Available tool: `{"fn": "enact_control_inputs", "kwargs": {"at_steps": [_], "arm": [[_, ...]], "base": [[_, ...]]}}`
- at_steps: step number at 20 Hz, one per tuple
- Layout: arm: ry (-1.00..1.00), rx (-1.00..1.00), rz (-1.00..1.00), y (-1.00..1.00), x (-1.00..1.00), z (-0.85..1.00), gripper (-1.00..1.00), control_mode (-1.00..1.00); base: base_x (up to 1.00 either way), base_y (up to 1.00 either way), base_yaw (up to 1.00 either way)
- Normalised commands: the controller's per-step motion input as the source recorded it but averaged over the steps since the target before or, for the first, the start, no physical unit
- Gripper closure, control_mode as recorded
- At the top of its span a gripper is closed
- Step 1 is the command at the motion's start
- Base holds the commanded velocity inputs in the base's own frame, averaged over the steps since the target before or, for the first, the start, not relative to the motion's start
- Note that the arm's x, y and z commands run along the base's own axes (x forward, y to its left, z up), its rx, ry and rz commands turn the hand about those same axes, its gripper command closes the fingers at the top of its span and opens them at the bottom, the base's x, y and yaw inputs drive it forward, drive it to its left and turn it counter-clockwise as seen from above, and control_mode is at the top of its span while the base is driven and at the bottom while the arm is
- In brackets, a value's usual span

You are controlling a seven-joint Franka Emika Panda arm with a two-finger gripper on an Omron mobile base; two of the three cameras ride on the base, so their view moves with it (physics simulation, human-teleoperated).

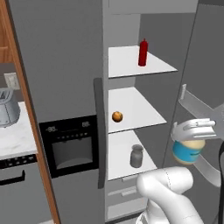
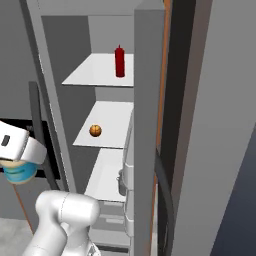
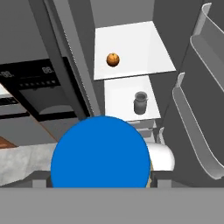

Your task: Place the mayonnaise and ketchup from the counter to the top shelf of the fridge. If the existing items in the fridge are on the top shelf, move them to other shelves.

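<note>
1. Left base view: the mayonnaise [image 1: 188, 150] is seen clamped in the gripper [image 1: 192, 139], in the air before the open fridge [image 1: 61, 78], level with the lowest board. The ketchup [image 1: 142, 52] is noted upright on the top shelf [image 1: 131, 65]. An orange fruit [image 1: 117, 116] is seen on the middle board, a grey jar [image 1: 137, 156] on the lowest.
2. Right base view: the jar (blue label band showing) is found at the left edge under the white hand.
3. Hand view: the jar's blue lid [image 3: 100, 152] is seen between the fingertips; fruit and grey jar lie beyond.
</note>
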Motion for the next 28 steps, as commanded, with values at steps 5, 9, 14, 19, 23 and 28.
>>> {"fn": "enact_control_inputs", "kwargs": {"at_steps": [5, 9, 14, 19, 23, 28], "arm": [[0.0, 0.0, 0.0, 0.0, 0.0, 0.0, 1.0, 1.0], [0.0, 0.0, 0.0, 0.0, 0.0, 0.0, 1.0, 1.0], [0.0, 0.0, 0.0, 0.0, 0.0, 0.0, 1.0, 1.0], [-0.11, 0.0, 0.02, -0.05, 0.19, 0.52, 1.0, -1.0], [-0.28, 0.0, 0.0, -0.1, 0.39, 0.84, 1.0, -1.0], [-0.2, 0.0, 0.0, -0.04, 0.66, 0.59, 1.0, -1.0]], "base": [[0.37, -0.05, 0.07], [0.48, -0.14, 0.05], [0.51, -0.1, 0.05], [0.08, -0.01, 0.01], [0.0, 0.0, 0.0], [0.0, 0.0, 0.0]]}}
